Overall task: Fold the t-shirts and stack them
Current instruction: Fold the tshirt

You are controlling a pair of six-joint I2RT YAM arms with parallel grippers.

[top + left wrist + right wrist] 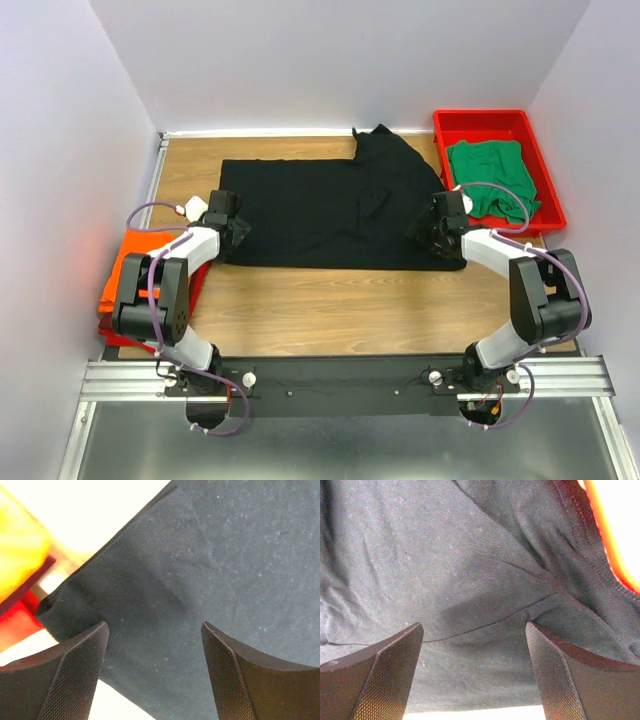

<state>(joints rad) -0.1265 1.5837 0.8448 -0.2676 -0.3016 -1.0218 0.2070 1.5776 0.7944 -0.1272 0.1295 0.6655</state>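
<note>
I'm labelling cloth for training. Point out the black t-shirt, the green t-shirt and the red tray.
black t-shirt (310, 210), top external view, middle of its body
green t-shirt (490, 175), top external view, its crumpled middle
red tray (480, 114), top external view, far rim

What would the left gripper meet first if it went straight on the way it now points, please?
Most likely the black t-shirt: its cloth fills the view ahead of the open left gripper, near a hemmed edge. How far off it lies is unclear.
</note>
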